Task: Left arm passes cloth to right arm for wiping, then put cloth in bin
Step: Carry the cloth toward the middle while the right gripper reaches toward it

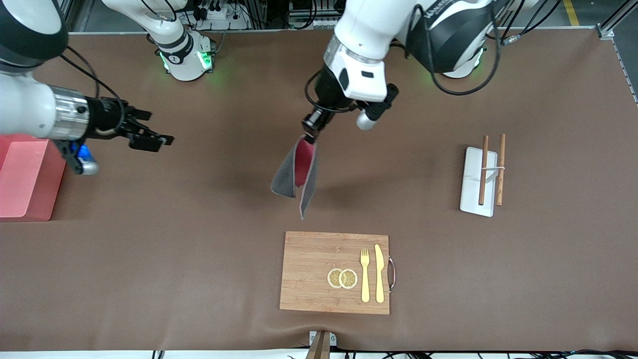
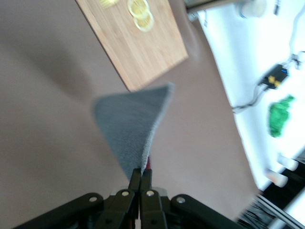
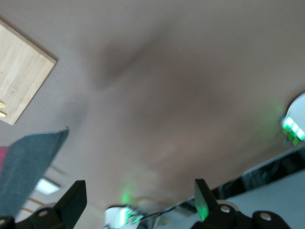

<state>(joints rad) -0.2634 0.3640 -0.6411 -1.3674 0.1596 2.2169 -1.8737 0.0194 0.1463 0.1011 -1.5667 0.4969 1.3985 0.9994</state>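
My left gripper (image 1: 310,133) is shut on the top corner of the cloth (image 1: 295,174), a dark grey fuzzy rag with a red inner face, which hangs in the air over the brown table, away from the wooden board. In the left wrist view the cloth (image 2: 131,124) hangs from my closed fingertips (image 2: 142,172). My right gripper (image 1: 154,141) is open and empty, in the air beside the bin (image 1: 25,178), a pink-salmon box at the right arm's end of the table. The cloth's edge (image 3: 26,164) shows in the right wrist view, apart from my right gripper (image 3: 138,195).
A wooden board (image 1: 319,279) with two lemon slices (image 1: 342,278), a yellow fork (image 1: 365,274) and knife (image 1: 379,273) lies near the front camera. A flat white tray (image 1: 472,189) with two brown chopsticks (image 1: 483,169) sits toward the left arm's end.
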